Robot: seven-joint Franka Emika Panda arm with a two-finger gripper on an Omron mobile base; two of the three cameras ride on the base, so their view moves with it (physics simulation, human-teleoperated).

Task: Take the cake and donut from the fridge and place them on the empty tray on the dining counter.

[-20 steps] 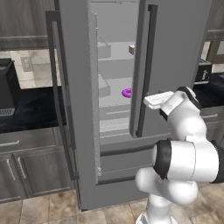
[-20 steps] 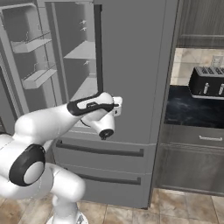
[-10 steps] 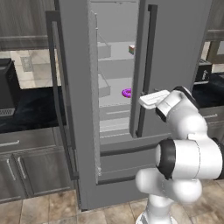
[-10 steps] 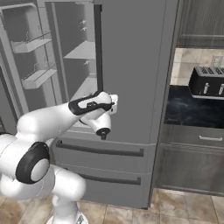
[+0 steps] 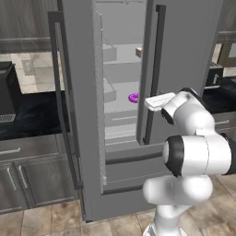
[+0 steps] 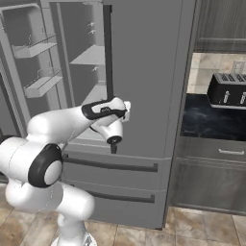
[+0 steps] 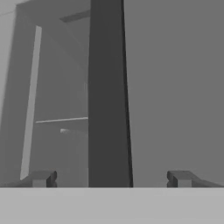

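From the left base view, the fridge (image 5: pixel 184 55) stood with its left door swung open and its right door shut; the donut (image 5: pixel 133 97) lay on an inner shelf near that shelf's right edge, and a small multicoloured piece, probably the cake (image 5: pixel 138 52), sat on a higher shelf close to the same edge. The arm's hand was up against the long dark handle (image 5: pixel 152 73) of the shut door. From the right base view, the gripper (image 6: pixel 114 144) hung at the lower-middle part of that handle, in front of the closed door. In the hand view, the two fingertips (image 7: pixel 41 178) stood fully spread, empty, with the dark bar rising between them. The step in hand looked like opening the right door: it would go best with the bar centred between the fingers before closing, then a pull along the door's arc rather than straight back.
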